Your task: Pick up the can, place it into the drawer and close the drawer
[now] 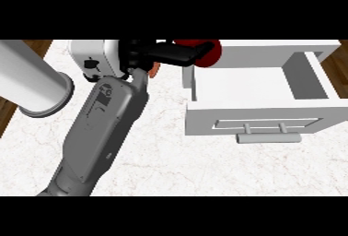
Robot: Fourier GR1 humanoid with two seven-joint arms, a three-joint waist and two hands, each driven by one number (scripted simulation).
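The red can [212, 51] is at the top of the head view, above the back left corner of the open white drawer [238, 85]. My left hand [173, 53] is curled round the can from the left and hides much of it. Its grey forearm runs up from the lower left edge across the counter. The drawer is pulled out toward me. Its front panel and grey handle [268, 137] are nearest, and its white inside shows nothing in it. My right hand does not show.
A thick white cylinder with a grey end [34, 78] lies at the left edge. The marble counter [163, 161] spreads below and left of the drawer. Wooden floor [336, 69] shows at the right and far left edges.
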